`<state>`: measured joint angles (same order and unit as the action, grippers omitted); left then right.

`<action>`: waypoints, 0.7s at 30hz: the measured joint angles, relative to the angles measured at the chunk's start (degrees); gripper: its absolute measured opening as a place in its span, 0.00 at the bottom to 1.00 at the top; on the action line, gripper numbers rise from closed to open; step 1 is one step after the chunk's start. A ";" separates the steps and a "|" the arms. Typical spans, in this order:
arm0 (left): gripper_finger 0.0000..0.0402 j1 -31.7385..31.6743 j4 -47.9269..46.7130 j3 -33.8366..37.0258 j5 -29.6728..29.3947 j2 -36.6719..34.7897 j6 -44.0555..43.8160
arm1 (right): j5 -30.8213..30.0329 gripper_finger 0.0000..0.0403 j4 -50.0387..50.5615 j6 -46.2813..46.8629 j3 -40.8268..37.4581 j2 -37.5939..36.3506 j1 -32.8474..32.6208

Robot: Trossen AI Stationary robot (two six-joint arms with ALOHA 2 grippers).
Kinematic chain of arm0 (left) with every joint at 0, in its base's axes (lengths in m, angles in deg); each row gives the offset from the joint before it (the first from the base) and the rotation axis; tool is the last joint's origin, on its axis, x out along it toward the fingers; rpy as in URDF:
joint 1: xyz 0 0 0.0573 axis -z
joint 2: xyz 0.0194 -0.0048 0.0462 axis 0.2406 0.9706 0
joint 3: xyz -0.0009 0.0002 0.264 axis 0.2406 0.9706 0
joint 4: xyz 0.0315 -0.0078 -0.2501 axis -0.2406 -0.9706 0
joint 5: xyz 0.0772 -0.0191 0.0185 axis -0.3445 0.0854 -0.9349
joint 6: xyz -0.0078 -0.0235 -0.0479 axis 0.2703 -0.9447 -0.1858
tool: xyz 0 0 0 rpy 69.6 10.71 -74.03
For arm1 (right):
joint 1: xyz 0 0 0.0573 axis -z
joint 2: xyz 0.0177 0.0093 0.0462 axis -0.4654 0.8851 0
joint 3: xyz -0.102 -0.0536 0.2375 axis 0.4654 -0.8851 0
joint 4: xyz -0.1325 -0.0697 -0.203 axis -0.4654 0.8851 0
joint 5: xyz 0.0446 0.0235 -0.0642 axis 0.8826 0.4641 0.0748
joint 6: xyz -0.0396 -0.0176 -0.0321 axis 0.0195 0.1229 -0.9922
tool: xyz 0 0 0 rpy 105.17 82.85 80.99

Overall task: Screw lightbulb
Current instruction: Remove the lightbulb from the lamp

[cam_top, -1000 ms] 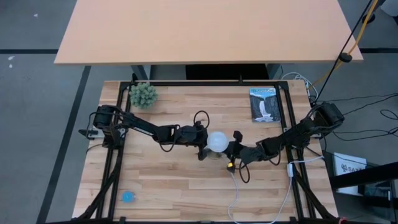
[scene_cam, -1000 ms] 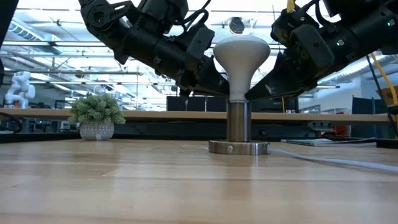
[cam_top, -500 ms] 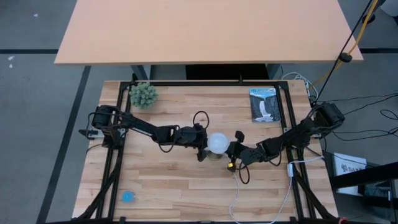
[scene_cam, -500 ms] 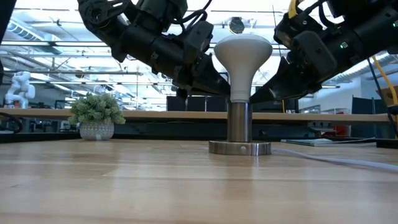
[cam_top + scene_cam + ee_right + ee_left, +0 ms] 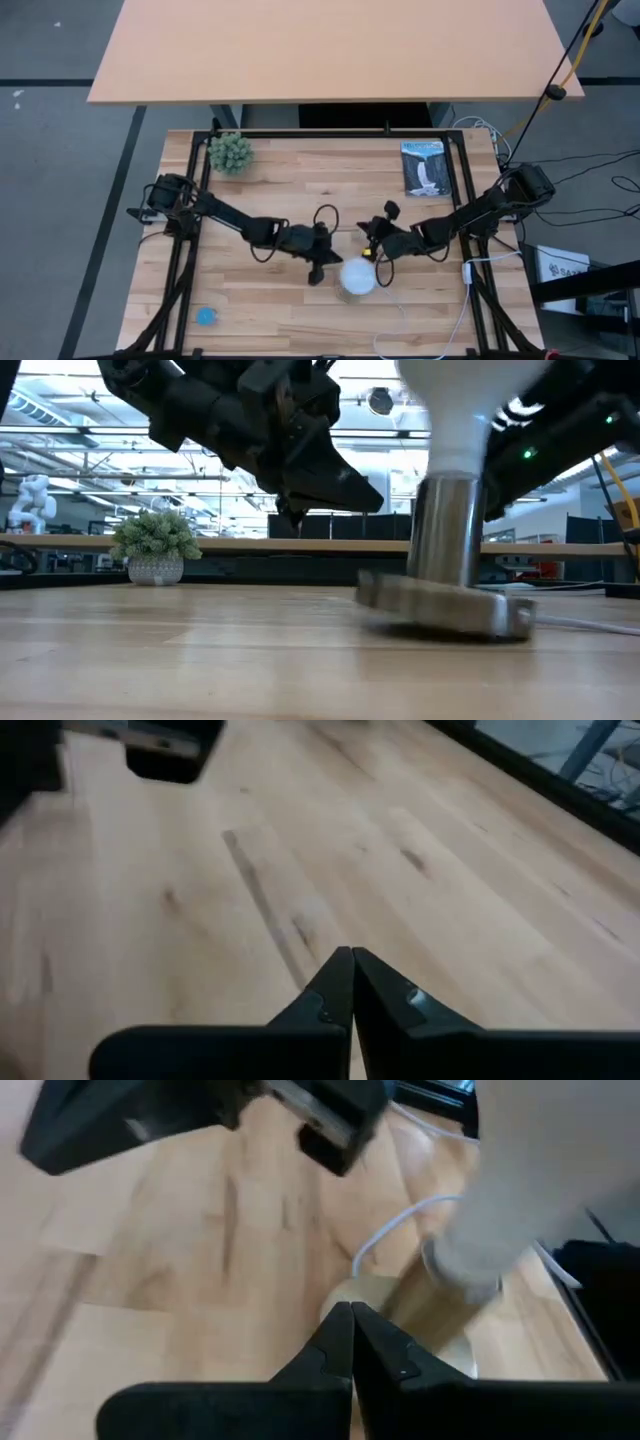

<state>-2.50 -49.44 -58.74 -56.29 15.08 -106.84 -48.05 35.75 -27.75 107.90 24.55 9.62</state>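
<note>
The bulb (image 5: 357, 277) sits in its metal socket (image 5: 445, 550) on the wooden counter (image 5: 300, 180), a little in front of and a bit right of the middle. In the low view the socket's flat base (image 5: 445, 608) looks tipped, with one side lifted off the wood. A white cord (image 5: 395, 325) runs from it toward the front.

The left gripper (image 5: 318, 268) is just beside the bulb on its left. Its fingers (image 5: 345, 1345) are pressed together and hold nothing. The right gripper (image 5: 372, 240) is close behind the bulb, a little to its right. Its fingers (image 5: 345, 985) are pressed together too, and they point at bare wood.

The bulb looks set in the socket already, so the step now seems to be twisting it tight or checking it. Neither arm has a grip on it. Next, one gripper likely needs to open and close around the bulb, while the other keeps the socket flat and steady.

A small plant (image 5: 230, 152) and a book (image 5: 426, 167) sit at the back.
</note>
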 joint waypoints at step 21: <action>0.00 0.50 -11.15 0.07 -14.64 -4.23 -1.00 | -3.08 0.00 32.79 13.66 -2.33 -19.40 -7.49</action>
<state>-2.01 -60.58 -58.68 -70.93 10.85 -107.83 -51.13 68.54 -14.09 105.57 5.15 2.13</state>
